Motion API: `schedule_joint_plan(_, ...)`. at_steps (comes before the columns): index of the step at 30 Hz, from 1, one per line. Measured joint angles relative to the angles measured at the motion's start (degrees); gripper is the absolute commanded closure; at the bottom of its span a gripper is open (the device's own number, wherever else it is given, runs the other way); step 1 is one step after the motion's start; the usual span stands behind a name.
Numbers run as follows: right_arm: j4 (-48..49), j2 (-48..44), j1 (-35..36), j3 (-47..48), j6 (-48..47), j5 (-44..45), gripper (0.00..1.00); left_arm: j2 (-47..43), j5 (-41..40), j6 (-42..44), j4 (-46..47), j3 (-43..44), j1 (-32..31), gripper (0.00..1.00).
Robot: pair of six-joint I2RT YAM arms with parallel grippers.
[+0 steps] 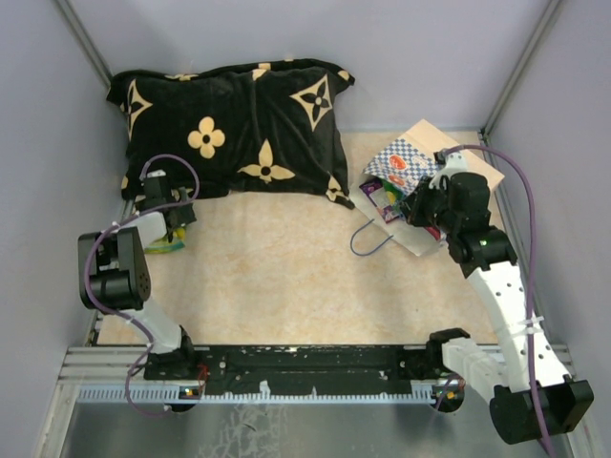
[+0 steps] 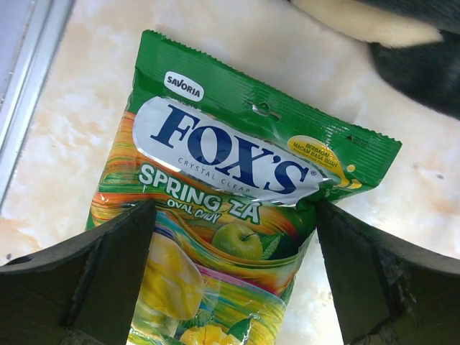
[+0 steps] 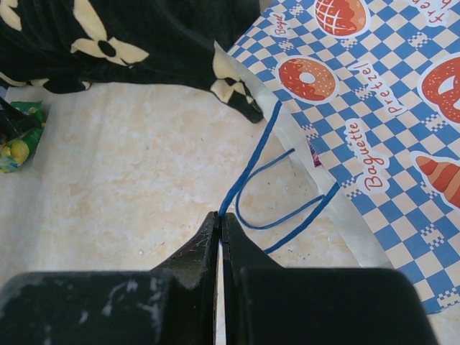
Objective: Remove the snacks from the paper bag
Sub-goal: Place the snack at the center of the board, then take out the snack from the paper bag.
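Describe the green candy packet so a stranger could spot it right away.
Find the black cushion with tan flowers. By its left corner, under the open left gripper, lies a green Fox's packet, the only packet on that side, far from the checkered paper bag.

green snack packet (image 2: 237,208): glossy plastic film, silvery sheen behind the lettering, ribbed crimp along the top seam
paper bag (image 3: 374,115): smooth printed paper with a faint sheen, plain pale paper at its edge
cord handles (image 3: 245,164): thin blue cord, matt
cushion (image 1: 239,124): black velvety cloth, soft matt pile
table (image 1: 286,277): smooth beige marbled top, low sheen
left gripper fingers (image 2: 100,280): matt black plastic, faintly grained
frame rail (image 1: 95,367): bare silvery metal
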Motion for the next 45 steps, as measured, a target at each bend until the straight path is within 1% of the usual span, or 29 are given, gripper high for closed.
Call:
schedule_joint_plan(4, 0.3, 0.6, 0.2, -0.7, 0.4, -0.7, 1.0, -0.3, 0.8, 1.6, 2.2, -1.0, 2.2, 0.02)
schedule_joint_plan(9, 0.4, 1.6, 0.6, -0.7, 0.4, -0.7, 1.0, -4.0, -0.2, 4.6, 5.2, -5.8, 2.6, 0.03)
schedule_joint_plan(11, 0.7, 1.9, 0.8, -0.7, 0.4, -0.7, 1.0, -4.3, -0.2, 5.0, 5.1, -5.9, 2.6, 0.0)
schedule_joint_plan(13, 1.0, 2.3, 1.1, -0.7, 0.4, -0.6, 1.0, -5.0, -0.5, 5.3, 5.0, -6.0, 1.7, 0.0)
schedule_joint_plan(15, 1.5, 2.7, 1.4, -0.7, 0.5, -0.6, 1.0, -8.4, -1.9, 5.6, 5.3, -7.3, 0.2, 0.0)
schedule_joint_plan(18, 2.5, 3.3, 1.8, -0.7, 0.6, -0.5, 1.0, -17.0, -3.9, 4.4, 4.5, -8.1, -5.1, 0.0)
schedule_joint_plan(21, 3.2, 4.2, 2.1, -0.7, 0.9, -0.3, 1.0, -24.1, -8.0, 0.1, 0.6, -4.2, -13.5, 0.0)
schedule_joint_plan(24, 3.3, 4.6, 2.2, -0.6, 1.0, 0.2, 1.0, -28.7, -7.6, -7.6, -2.0, -0.3, -21.6, 0.0)
schedule_joint_plan(26, 3.3, 4.6, 2.2, -0.3, 0.9, 0.7, 1.0, -33.0, -2.4, -14.1, -0.5, -1.9, -25.1, 0.0)
schedule_joint_plan(28, 3.1, 4.6, 2.2, 0.3, 0.9, 1.4, 1.0, -37.1, 4.3, -21.1, 4.0, -7.1, -26.3, 0.0)
schedule_joint_plan(30, 2.8, 4.6, 2.2, 1.1, 0.9, 1.9, 1.0, -39.3, 10.8, -28.5, 10.1, -14.2, -27.3, 0.0)
schedule_joint_plan(32, 2.5, 4.6, 2.2, 2.0, 0.9, 2.4, 1.0, -38.3, 15.7, -34.6, 15.2, -19.6, -29.0, 0.0)
schedule_joint_plan(34, 2.3, 4.5, 2.2, 2.5, 0.9, 2.8, 1.0, -34.6, 20.3, -40.0, 21.4, -24.1, -31.7, 0.0)
schedule_joint_plan(36, 2.3, 4.5, 2.3, 2.6, 0.9, 3.1, 1.0, -29.2, 24.4, -44.8, 27.8, -26.1, -34.7, 0.0)
schedule_joint_plan(41, 1.4, 4.4, 2.5, 2.8, 0.9, 4.0, 1.0, -13.2, 29.7, -53.9, 46.2, -24.4, -41.2, 0.0)
schedule_joint_plan(45, 0.5, 4.2, 2.6, 3.5, 0.9, 4.8, 1.0, -0.2, 30.7, -61.0, 58.1, -18.7, -45.5, 0.0)
